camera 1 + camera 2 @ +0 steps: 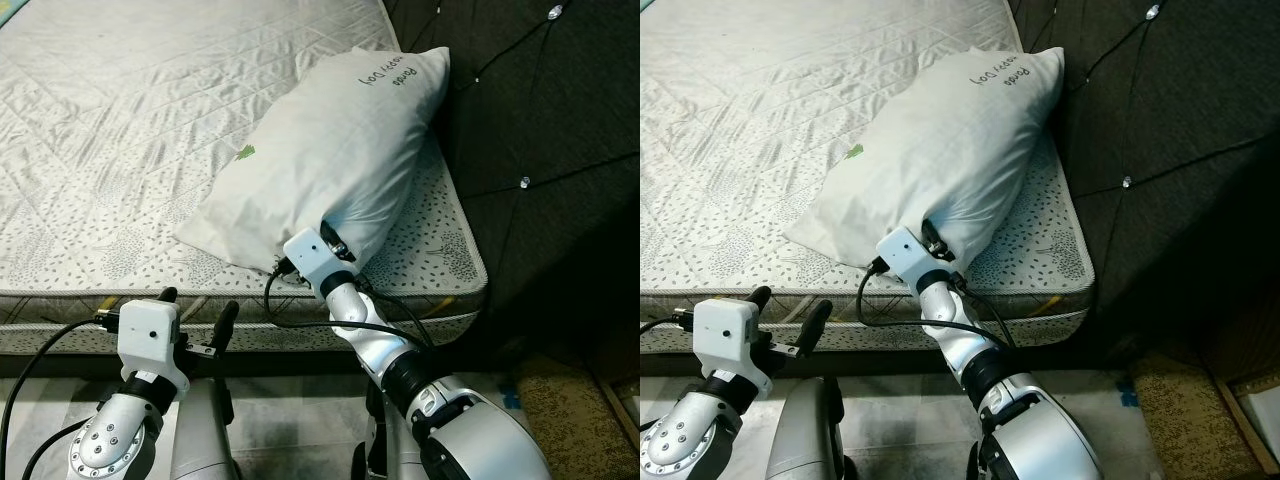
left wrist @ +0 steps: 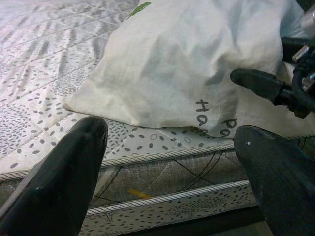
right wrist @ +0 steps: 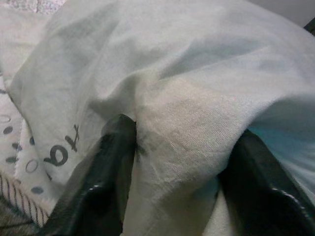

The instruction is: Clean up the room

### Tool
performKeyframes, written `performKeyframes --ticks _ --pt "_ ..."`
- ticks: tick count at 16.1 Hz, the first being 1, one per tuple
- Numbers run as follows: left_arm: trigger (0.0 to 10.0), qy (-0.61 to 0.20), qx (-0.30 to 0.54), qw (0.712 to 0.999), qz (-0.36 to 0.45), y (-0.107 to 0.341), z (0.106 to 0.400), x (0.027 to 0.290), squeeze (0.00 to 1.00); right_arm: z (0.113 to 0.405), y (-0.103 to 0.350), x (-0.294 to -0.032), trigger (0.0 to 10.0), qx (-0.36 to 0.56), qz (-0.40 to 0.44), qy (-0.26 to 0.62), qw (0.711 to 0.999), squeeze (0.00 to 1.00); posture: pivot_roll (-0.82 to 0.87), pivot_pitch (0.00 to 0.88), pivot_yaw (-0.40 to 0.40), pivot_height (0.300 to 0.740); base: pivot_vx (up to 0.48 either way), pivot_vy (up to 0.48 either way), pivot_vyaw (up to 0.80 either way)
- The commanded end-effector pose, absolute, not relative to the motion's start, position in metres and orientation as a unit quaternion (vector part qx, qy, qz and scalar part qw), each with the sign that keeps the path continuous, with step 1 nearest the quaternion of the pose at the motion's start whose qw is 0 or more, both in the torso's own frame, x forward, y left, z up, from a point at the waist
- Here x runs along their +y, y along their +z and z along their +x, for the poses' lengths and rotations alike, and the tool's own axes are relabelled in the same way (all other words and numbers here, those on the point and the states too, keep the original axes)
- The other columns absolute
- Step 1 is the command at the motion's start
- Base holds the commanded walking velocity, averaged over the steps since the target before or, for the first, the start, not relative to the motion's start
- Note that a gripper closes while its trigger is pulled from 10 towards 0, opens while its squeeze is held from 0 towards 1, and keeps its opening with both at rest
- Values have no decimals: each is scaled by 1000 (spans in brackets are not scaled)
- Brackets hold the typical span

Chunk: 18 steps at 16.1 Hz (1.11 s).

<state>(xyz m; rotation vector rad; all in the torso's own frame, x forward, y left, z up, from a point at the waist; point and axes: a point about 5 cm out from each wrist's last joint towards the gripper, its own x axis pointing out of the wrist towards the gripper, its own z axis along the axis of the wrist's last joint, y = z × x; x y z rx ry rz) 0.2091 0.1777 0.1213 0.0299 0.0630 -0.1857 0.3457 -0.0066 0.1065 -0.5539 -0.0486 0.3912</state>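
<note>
a white pillow (image 1: 330,160) lies aslant on the bare quilted mattress (image 1: 120,130), at the mattress's right end close to the dark tufted headboard (image 1: 540,130). its far corner, printed with dark lettering, leans toward the headboard, and its near end sits near the near edge of the mattress. a small green mark shows on the pillow's left side.

the right gripper (image 3: 179,172) reaches forward from the right arm to the pillow's near right corner. in the right wrist view its two black fingers (image 3: 106,177) stand on either side of a bunched fold of the pillowcase, the jaws pinching the cloth between them. dark printed letters show on the cloth just beside the left finger, and the dotted mattress cover with its piped edge lies below.

the left gripper (image 1: 195,315) is held low in front of the near side of the mattress, left of the right arm and apart from the pillow. its jaws are spread wide with nothing between them; through the gap the left wrist view shows the mattress's corded edge, the pillow's near corner and one black finger of the right gripper against the cloth.

black cables (image 1: 300,322) loop from the right wrist across the front of the mattress.
</note>
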Motion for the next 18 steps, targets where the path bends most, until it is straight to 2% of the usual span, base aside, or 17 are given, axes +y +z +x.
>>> performKeyframes --ticks 1,18 --pt "10000 -91 38 995 20 118 208 178 0 339 111 15 0 -39 -265 226 937 0 105 128 -31 556 0 0 0" --pt "10000 -88 28 996 17 120 208 175 0 340 99 1 0 16 -181 236 955 0 109 129 -42 556 0 0 0"
